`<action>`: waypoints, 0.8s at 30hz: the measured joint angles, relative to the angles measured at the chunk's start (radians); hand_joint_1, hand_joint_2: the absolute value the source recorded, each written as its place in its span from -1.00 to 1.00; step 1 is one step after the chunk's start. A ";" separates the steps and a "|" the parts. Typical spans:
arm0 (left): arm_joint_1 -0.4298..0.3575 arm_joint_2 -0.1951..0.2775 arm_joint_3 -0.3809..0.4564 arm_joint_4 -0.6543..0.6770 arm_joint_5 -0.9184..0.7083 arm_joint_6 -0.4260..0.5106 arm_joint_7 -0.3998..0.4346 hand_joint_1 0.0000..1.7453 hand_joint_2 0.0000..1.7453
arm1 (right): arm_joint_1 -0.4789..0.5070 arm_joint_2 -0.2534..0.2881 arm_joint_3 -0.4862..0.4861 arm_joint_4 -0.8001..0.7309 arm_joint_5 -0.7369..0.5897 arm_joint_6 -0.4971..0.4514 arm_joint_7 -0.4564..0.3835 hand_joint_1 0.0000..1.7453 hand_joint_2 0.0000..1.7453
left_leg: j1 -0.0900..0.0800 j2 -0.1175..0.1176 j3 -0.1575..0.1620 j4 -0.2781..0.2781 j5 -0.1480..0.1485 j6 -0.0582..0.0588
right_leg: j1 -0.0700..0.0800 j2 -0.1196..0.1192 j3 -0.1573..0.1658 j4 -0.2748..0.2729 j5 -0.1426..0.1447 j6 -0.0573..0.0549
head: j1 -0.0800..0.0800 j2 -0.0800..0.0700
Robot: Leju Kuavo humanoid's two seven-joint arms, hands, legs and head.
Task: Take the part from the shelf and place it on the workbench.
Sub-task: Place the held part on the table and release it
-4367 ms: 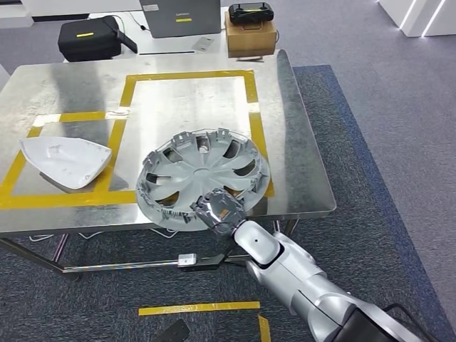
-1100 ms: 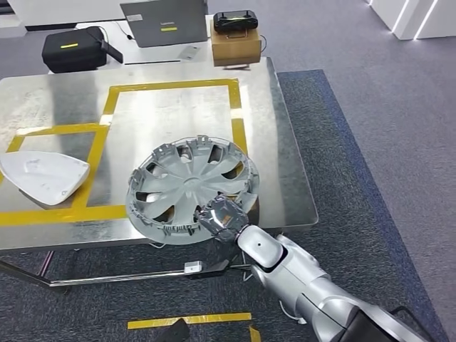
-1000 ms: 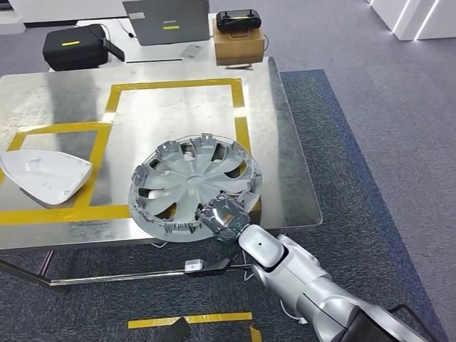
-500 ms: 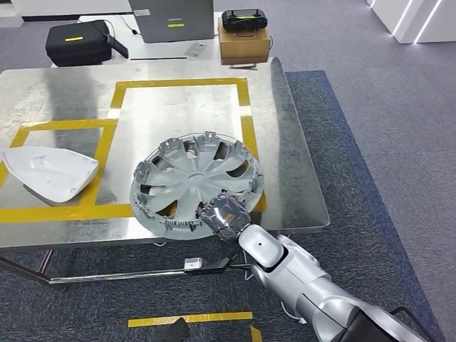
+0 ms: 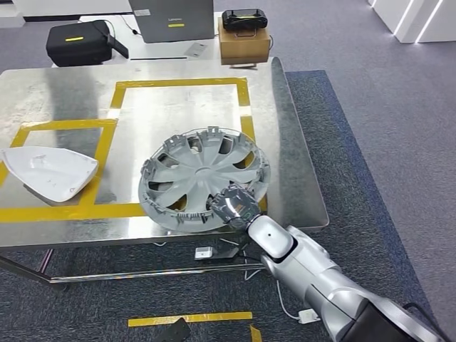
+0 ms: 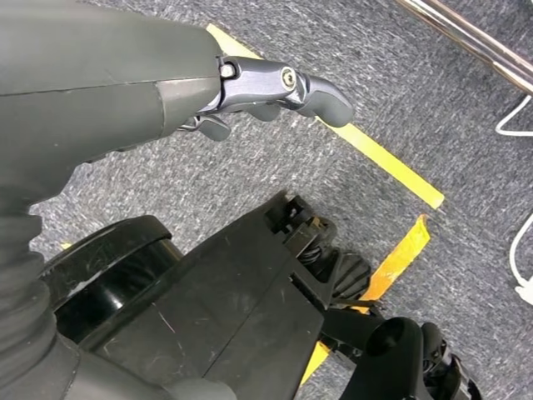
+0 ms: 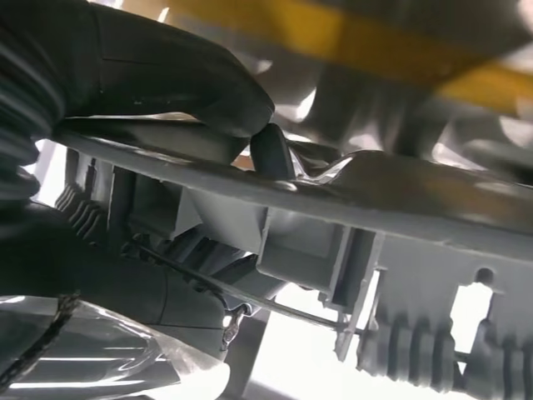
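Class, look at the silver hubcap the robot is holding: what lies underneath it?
Under the hubcap, the steel workbench and yellow tape show. The right hand grips its near rim; whether the cap touches the bench is hidden.

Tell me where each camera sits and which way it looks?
Head view: high on the robot, looking forward and down at the shiny metal workbench; the silver right arm's robot hand grips the round grey hubcap.
Left wrist view: behind the left robot hand, looking down at grey carpet and yellow tape.
Right wrist view: behind the right robot hand, close up on the hubcap's rim.
Shared: head and right wrist views both show the hubcap in that hand.
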 joint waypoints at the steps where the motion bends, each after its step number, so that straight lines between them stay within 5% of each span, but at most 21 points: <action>1: 0.000 0.000 0.000 0.000 0.000 0.000 0.000 -1.00 1.00 | -0.009 -0.008 -0.001 0.002 0.001 0.001 0.002 1.00 1.00 | 0.000 0.000 0.000 0.000 0.000 0.000 | 0.000 0.000 0.000 0.000 0.000 0.000 | 0.000 0.000; 11: 0.005 0.004 0.001 0.002 0.002 0.006 -0.001 -1.00 1.00 | -0.054 -0.074 -0.028 0.026 0.010 0.002 0.027 1.00 1.00 | 0.000 0.000 0.000 0.000 0.000 0.000 | 0.000 0.001 0.000 0.000 0.001 0.001 | 0.000 0.000; 24: 0.007 0.005 0.005 0.002 0.006 0.007 -0.003 -1.00 1.00 | -0.056 -0.088 -0.053 0.042 0.014 -0.001 0.028 1.00 1.00 | 0.000 0.000 0.000 0.000 0.000 0.000 | 0.000 0.001 0.000 0.000 0.000 0.001 | 0.000 0.000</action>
